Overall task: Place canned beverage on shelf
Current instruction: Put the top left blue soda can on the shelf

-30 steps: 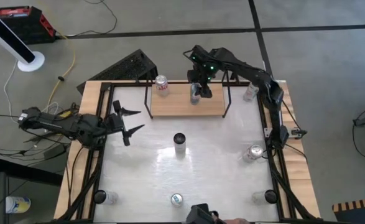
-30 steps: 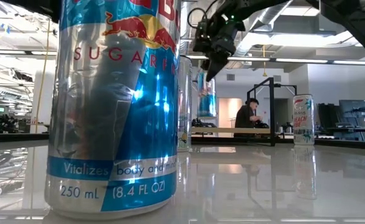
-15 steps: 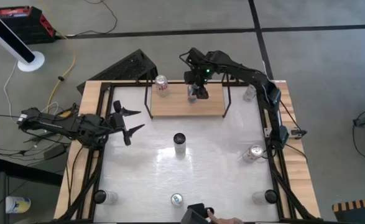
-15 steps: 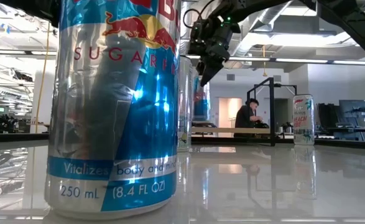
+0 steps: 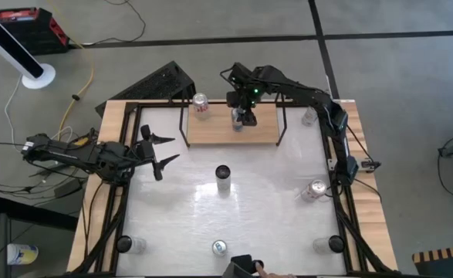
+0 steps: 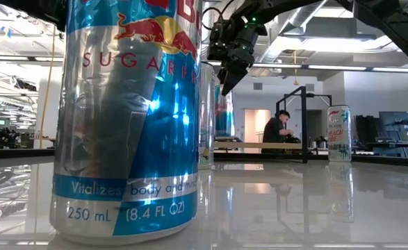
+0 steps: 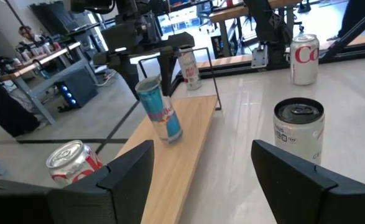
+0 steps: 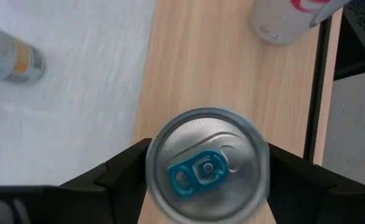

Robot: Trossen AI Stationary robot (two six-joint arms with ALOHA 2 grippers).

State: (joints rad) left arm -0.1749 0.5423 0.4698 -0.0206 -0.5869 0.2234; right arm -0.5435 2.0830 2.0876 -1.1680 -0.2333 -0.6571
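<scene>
The right gripper (image 5: 244, 116) sits at upper centre of the high view, directly over a blue-and-silver can (image 7: 160, 109) that stands upright on the shelf (image 5: 262, 131). In the right wrist view its fingers (image 8: 125, 165) flank the can's lid on both sides, spread slightly wider than the can with a thin gap showing, so the hold looks released rather than pinching. A red-and-white can (image 5: 201, 104) stands near the shelf's upper-left corner. The placing itself appears done; what seems left is lifting the gripper clear without tipping the can. The left gripper (image 5: 158, 150), at mid-left of the high view, waits with its fingers spread and empty
</scene>
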